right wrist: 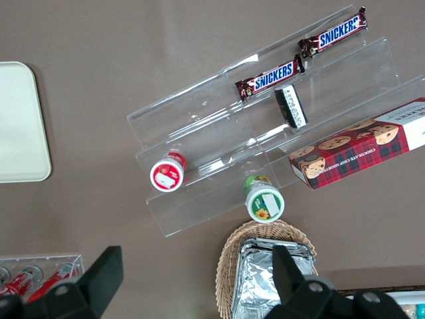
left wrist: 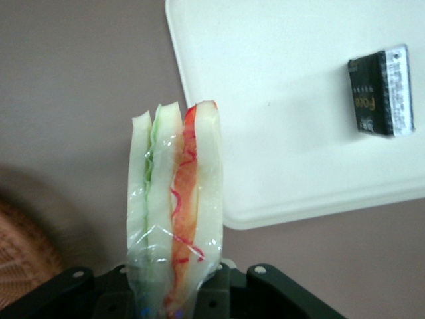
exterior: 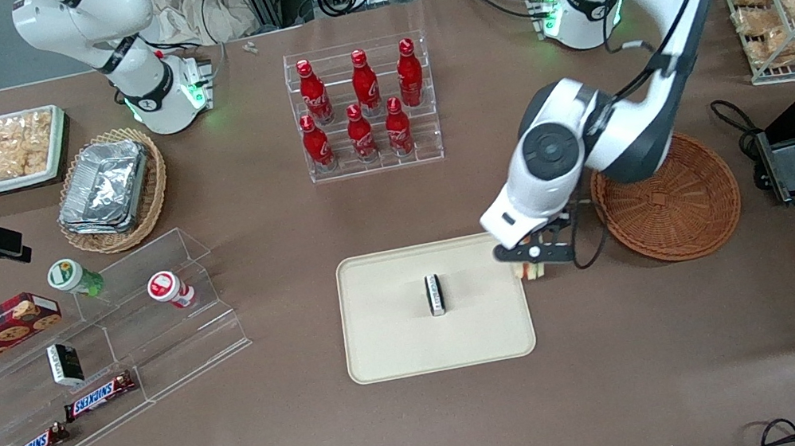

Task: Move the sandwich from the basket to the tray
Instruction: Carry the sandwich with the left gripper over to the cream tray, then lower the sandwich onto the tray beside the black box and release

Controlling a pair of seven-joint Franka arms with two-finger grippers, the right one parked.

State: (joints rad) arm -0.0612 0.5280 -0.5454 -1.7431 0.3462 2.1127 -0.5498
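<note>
**Sandwich at the tray's edge**

Over the tray's (exterior: 417, 341) rim nearest the basket (exterior: 672, 201), we see the gripper (exterior: 537, 258), fingers pinching the sandwich (left wrist: 176, 199) clear of the table, ready to lower. It's a wrapped wedge: pale bread, green and orange-red layers showing.

Snickers bars (right wrist: 300, 56) on clear tiered stand (right wrist: 265, 126), cookie box (right wrist: 362, 143), tray (right wrist: 20, 123) corner
</note>
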